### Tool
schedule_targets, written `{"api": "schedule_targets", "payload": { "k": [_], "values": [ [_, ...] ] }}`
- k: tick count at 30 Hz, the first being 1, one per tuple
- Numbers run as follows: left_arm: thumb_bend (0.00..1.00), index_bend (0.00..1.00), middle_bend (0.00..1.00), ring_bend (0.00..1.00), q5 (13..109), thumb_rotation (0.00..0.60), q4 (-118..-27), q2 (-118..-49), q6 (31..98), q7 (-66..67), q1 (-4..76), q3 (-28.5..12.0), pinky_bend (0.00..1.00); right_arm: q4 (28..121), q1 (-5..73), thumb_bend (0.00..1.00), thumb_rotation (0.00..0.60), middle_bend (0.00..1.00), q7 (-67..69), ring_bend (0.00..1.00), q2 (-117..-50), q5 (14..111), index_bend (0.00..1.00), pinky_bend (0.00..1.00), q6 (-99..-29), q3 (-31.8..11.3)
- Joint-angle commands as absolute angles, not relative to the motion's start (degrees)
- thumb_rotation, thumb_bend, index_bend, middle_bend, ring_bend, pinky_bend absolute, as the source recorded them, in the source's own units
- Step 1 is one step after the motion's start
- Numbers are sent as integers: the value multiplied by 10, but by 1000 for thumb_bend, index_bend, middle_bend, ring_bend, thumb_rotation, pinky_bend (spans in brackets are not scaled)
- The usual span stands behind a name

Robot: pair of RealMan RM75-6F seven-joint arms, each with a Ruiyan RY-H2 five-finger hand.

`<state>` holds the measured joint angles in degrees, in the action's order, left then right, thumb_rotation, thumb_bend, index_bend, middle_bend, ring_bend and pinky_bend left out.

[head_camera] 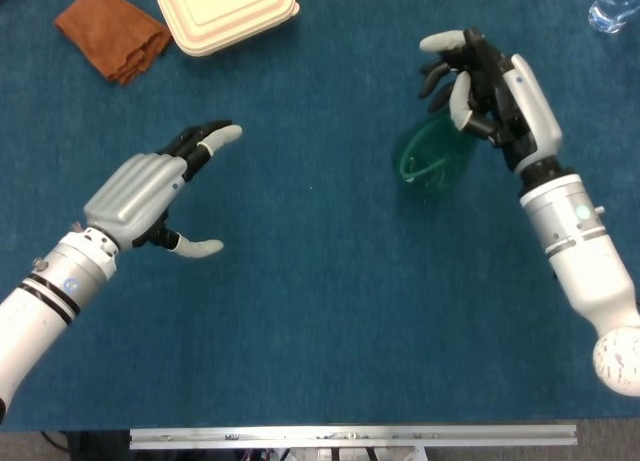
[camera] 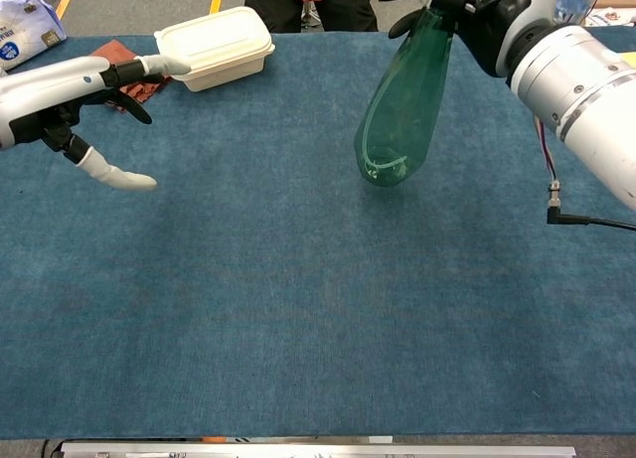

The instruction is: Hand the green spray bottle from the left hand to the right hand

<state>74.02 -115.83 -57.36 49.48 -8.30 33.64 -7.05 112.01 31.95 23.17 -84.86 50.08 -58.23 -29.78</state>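
Note:
My right hand (head_camera: 478,83) grips the green spray bottle (head_camera: 432,159) by its top and holds it above the blue table at the right. In the chest view the green spray bottle (camera: 400,102) hangs almost upright, its base tilted a little left, with the right hand (camera: 467,3) at the frame's top edge. The left hand (head_camera: 160,186) hovers over the table's left part, fingers spread, nothing in it. Seen from the chest, that left hand (camera: 84,100) sits far left, well apart from the bottle.
A cream lidded food box (head_camera: 225,13) and a brown cloth (head_camera: 108,31) lie at the back left. A clear water bottle (head_camera: 612,6) stands at the back right corner. A cable (camera: 586,220) trails from the right forearm. The blue table cloth (head_camera: 320,311) covers the table.

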Motion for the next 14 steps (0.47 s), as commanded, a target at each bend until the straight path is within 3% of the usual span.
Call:
{"api": "schedule_targets", "payload": {
  "k": [1, 14],
  "values": [
    [152, 4, 0, 0, 748, 600, -1157, -577, 508, -70, 333, -67, 226, 1119, 317, 729, 600, 378, 235, 329, -845, 506, 505, 495, -585, -296],
    [152, 4, 0, 0, 753, 600, -1157, -578, 520, -62, 331, -60, 226, 1124, 314, 729, 600, 378, 250, 330, -839, 512, 505, 495, -590, -292]
  ]
}}
